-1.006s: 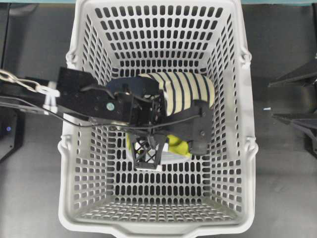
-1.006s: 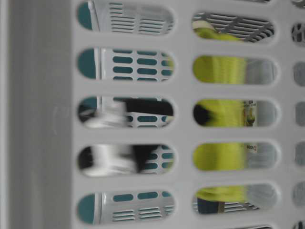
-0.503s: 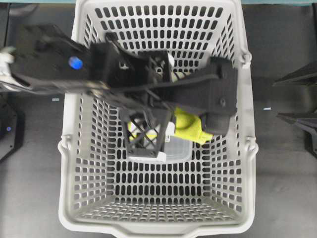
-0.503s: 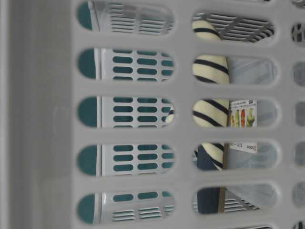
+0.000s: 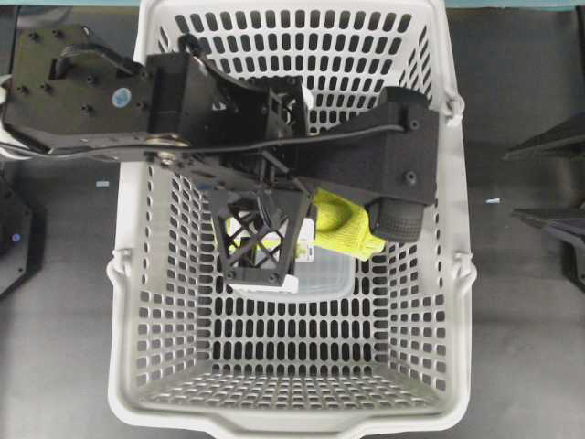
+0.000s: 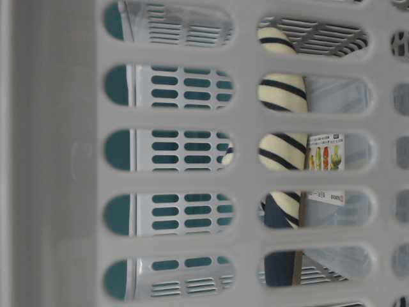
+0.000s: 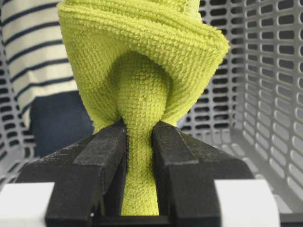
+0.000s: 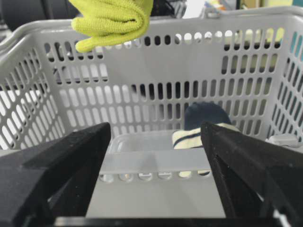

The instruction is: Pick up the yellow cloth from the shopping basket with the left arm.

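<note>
The yellow cloth [image 7: 142, 42] hangs bunched from my left gripper [image 7: 138, 125], whose black jaws are shut on a pinched fold of it. From overhead the cloth [image 5: 343, 224] shows beside the lattice-framed left gripper [image 5: 306, 240], held up over the light-grey shopping basket [image 5: 137, 302]. In the right wrist view the cloth [image 8: 113, 19] dangles at the height of the basket rim [image 8: 156, 28]. My right gripper [image 8: 154, 132] stands open outside the basket wall with nothing between its jaws.
A cream-and-navy striped slipper [image 6: 281, 96] lies on the basket floor beside a clear plastic container [image 5: 324, 274] with a printed label [image 6: 326, 153]. The left arm's boxy links [image 5: 183, 101] cover the basket's far half. The slotted walls [image 7: 265, 71] stand below the gripper.
My left gripper has risen from the basket floor with the yellow cloth in it. The cloth has left the table-level view, and the slipper shows there instead. The right arm has not moved.
</note>
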